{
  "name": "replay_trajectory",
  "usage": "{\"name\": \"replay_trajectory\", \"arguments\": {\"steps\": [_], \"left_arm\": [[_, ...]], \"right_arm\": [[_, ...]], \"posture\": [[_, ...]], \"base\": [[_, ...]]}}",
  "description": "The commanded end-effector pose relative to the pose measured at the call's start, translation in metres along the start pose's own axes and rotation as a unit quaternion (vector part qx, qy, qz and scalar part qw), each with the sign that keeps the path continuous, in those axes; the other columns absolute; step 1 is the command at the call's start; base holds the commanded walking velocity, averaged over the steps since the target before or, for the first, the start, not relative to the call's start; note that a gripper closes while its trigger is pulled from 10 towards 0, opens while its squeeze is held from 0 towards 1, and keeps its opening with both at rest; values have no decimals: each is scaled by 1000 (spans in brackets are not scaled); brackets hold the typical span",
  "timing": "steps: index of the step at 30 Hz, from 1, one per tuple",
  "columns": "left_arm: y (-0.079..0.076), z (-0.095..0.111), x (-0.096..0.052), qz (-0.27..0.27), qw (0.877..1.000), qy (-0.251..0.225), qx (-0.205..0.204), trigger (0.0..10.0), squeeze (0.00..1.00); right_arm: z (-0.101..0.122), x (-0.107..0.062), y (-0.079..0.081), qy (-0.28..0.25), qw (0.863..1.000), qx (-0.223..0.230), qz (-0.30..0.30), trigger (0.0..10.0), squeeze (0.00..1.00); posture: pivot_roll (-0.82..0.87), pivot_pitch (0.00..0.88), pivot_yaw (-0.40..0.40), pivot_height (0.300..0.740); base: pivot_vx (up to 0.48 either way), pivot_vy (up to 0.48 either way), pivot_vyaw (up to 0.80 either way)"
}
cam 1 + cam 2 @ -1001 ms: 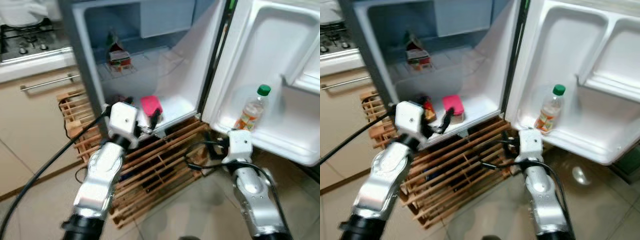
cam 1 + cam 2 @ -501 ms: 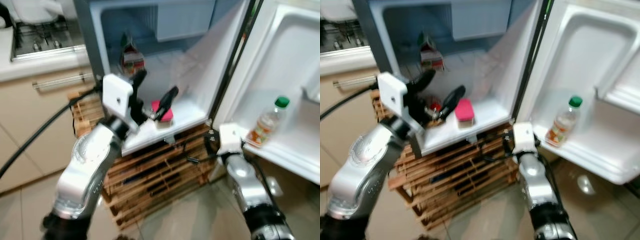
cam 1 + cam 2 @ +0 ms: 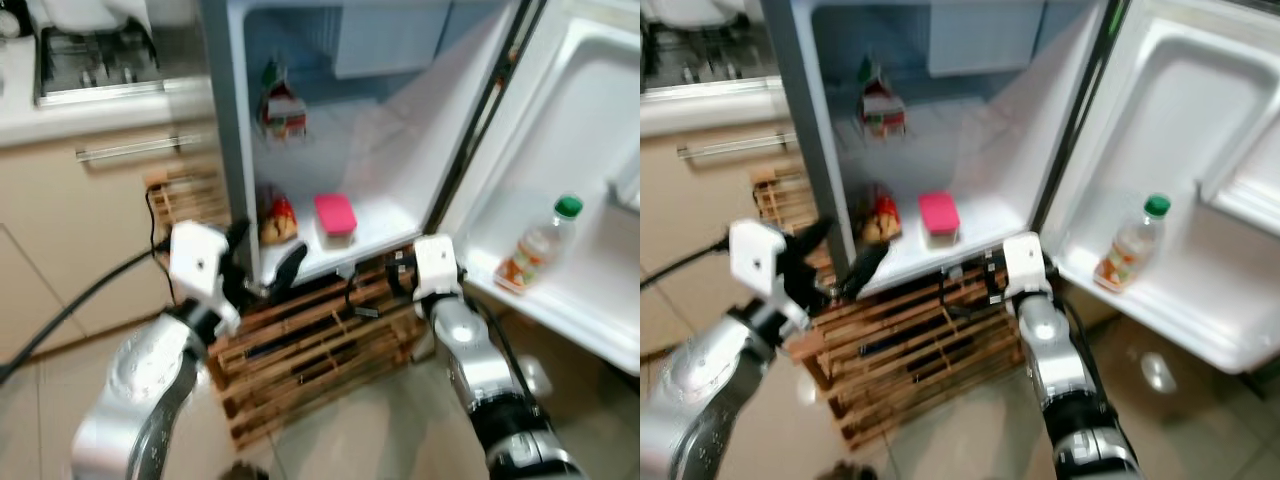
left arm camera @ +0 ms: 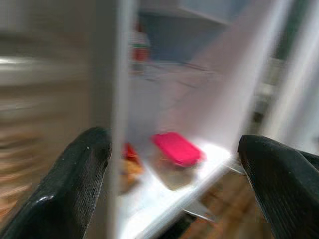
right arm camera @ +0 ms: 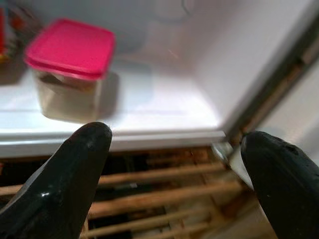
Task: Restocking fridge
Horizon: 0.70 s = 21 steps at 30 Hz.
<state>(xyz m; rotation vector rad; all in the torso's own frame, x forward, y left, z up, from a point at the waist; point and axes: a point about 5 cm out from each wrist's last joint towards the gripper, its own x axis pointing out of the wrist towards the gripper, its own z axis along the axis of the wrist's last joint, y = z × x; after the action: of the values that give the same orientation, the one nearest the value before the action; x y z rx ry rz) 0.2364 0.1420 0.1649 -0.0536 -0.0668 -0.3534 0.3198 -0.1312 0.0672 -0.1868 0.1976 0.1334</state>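
Left end effector (image 3: 262,276) withdrawn from fridge (image 3: 395,150), spread wide, empty, pink-lidded container (image 3: 335,214) shelved, right end effector (image 5: 174,164) likewise.

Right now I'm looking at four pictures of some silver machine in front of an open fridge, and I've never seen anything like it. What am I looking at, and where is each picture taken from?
This is a walking humanoid robot with two silver arms, each ending in a gripper of two long black fingers. Two pictures come from cameras in its head, looking down; the other two come from cameras on its wrists, looking along the fingers.

The small white open fridge stands on a slatted wooden pallet. On its bottom shelf sit a clear tub with a pink lid and a red and orange packet; a small red and white carton stands higher up. A clear plastic bottle with a green cap stands in the door.

The left gripper and right gripper are both open, holding nothing, low in front of the fridge.
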Motion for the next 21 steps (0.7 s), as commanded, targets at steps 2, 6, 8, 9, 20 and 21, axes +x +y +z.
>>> {"name": "replay_trajectory", "arguments": {"steps": [2, 6, 8, 9, 20, 21], "left_arm": [[-2, 1, 5, 28, 999, -12, 9, 10000, 0], [-1, 5, 9, 57, 998, -24, 17, 10000, 0], [2, 3, 10, 76, 997, -20, 20, 10000, 0], [3, 2, 10, 84, 996, -18, 20, 10000, 0], [17, -7, 12, 157, 987, 3, 43, 10000, 0], [17, -7, 12, 155, 987, 2, 46, 10000, 0]], "right_arm": [[1, 1, -8, -4, 1000, -4, -7, 10000, 0], [3, 2, -8, -8, 1000, -6, -4, 10000, 0], [3, 2, -6, -9, 1000, -6, -1, 10000, 0], [3, 3, -5, -9, 1000, -5, 0, 10000, 0], [6, 7, 10, -11, 999, 2, 39, 10000, 0], [7, 7, 11, -15, 999, 2, 42, 10000, 0]], "posture": [[13, 0, -75, 740], [5, 0, -77, 740], [2, 0, -76, 740], [1, 0, -76, 740], [0, 0, -82, 740], [1, 0, -83, 740]], "base": [[0, -429, 497], [0, -428, 491], [0, -429, 491], [0, -431, 488], [51, -178, 136], [0, 0, 0]]}}
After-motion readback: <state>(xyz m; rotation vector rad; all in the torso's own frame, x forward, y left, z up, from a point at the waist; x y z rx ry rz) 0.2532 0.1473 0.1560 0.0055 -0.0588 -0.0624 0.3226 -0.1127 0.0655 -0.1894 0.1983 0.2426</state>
